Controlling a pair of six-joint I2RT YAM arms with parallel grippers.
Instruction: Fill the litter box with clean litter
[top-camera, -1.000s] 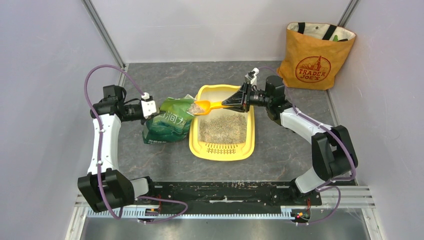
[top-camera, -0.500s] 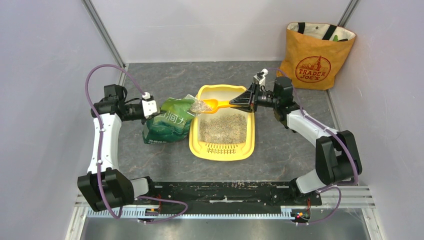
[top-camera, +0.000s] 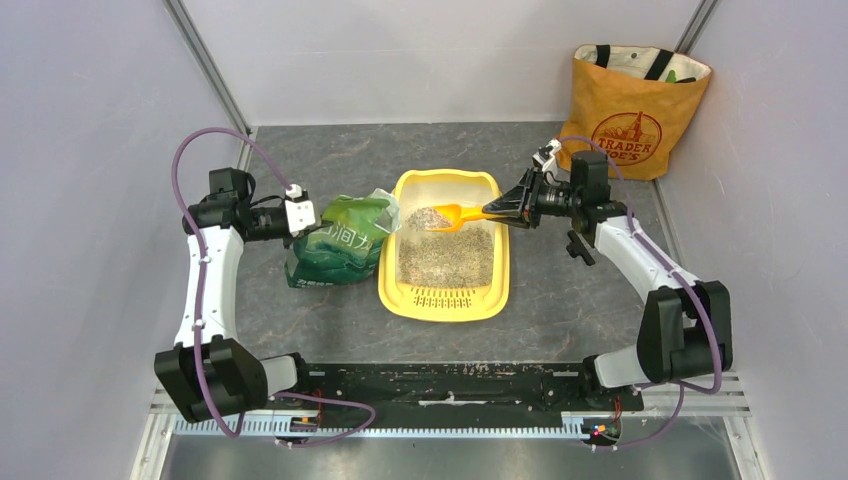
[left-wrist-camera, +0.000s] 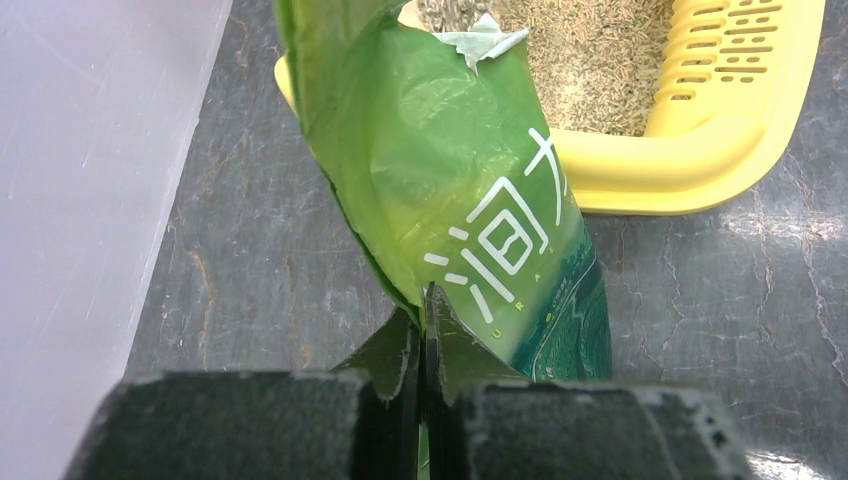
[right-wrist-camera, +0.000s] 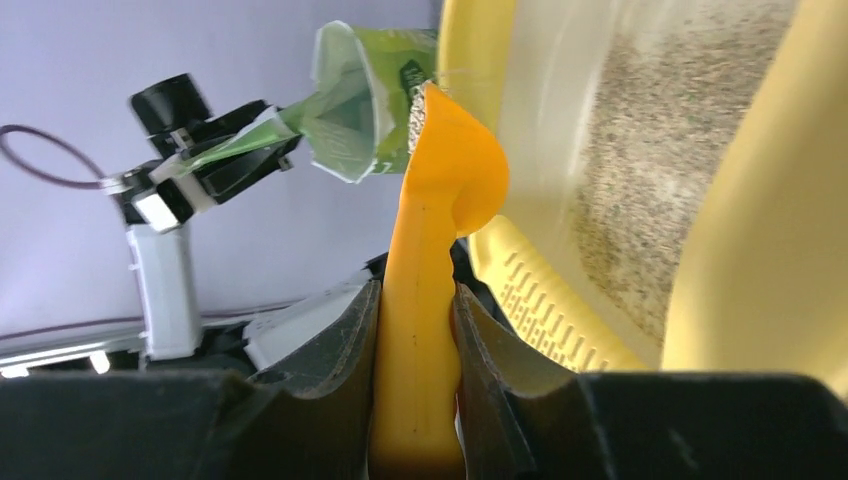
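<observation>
1. Grey marbled tabletop (top-camera: 570, 290), pale walls on all sides. The litter box (top-camera: 440, 306) sat flat near the middle of it, with the slotted grate end toward the arm bases.
2. Clean litter (top-camera: 446, 258) covered the middle and near part of the box floor. The far end showed bare pale plastic. I judged it part-filled, with a thin, uneven layer.
3. An orange scoop (top-camera: 455, 213) hung over the far part of the box. It was roughly level, its bowl heaped with granules. I saw nothing falling from it.
4. The right gripper (top-camera: 515, 207) had its fingers closed hard on the scoop handle. In the right wrist view both fingers pressed the handle's sides with no gap.
5. The left gripper (top-camera: 303, 214) was pinched fully together on an edge of the green bag (top-camera: 340, 245), propping the torn mouth up toward the box. The bag lay just beside the box's left rim. I could not tell whether it touched.
6. Progress, as a judgement:
   - Done: the bag was opened, some litter was in the box, and one more scoopful was loaded and already over the box.
   - Left: tip this load in, then probably several more scoops, with the bare far end needing cover. The bag looked bulky enough to supply them.
7. An orange tote bag (top-camera: 630, 110) stood in the far right corner, well apart from the box and untouched.
</observation>
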